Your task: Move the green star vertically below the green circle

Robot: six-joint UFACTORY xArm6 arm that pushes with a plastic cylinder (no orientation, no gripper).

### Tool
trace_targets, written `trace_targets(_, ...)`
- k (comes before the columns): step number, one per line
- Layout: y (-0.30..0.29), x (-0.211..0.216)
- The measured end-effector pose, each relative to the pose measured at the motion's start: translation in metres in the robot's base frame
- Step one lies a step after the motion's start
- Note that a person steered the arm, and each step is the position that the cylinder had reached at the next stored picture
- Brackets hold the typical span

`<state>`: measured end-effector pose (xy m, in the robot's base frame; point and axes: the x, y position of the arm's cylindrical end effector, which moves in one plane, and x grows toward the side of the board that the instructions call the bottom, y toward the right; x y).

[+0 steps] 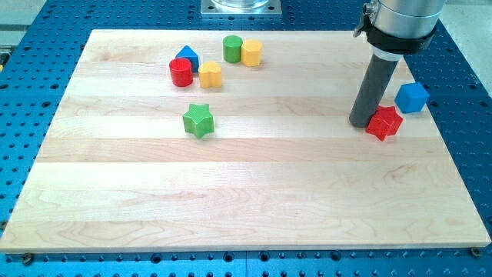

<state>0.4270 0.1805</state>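
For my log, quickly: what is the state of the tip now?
My tip: no gripper, holds nothing; it rests beside the red star, far from the green star.

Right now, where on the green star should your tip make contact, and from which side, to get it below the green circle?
Push, not grip: the green star sits to the view's left of and below the green circle. I'd press its left side, in a notch between points, nudging it rightward. My tip is far right, beside the red block.

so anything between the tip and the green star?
No. In the camera view, only bare board lies between my tip, which is beside the red star, and the green star.
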Motion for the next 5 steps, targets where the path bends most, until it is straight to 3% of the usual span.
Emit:
trace_targets(3,-0.212,0.026)
trace_targets(5,-0.296,0.038)
